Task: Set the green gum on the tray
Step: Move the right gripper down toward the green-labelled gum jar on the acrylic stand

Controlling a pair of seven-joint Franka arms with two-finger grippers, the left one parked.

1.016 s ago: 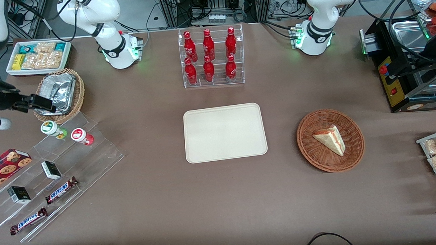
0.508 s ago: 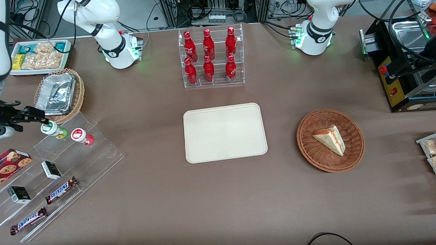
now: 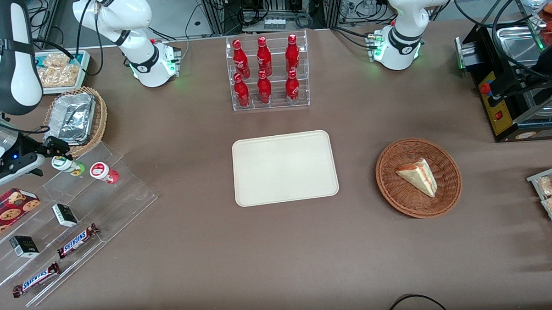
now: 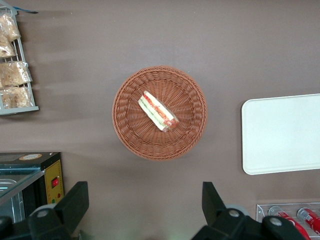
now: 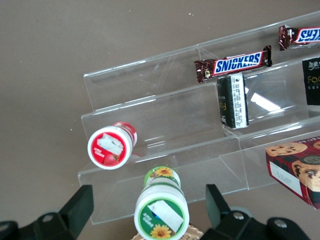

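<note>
Standing below the open gripper (image 5: 150, 212) fingers, green gum (image 5: 161, 210) on the acrylic shelf (image 5: 200, 145)

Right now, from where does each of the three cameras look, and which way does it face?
Front view: high over the table, facing both arm bases; the gripper reaches for the green gum.
Left wrist view: straight down on the wicker basket; the parked fingers show.
Right wrist view: down on the green gum, below its open fingers.
The tray also shows from the left wrist.
</note>
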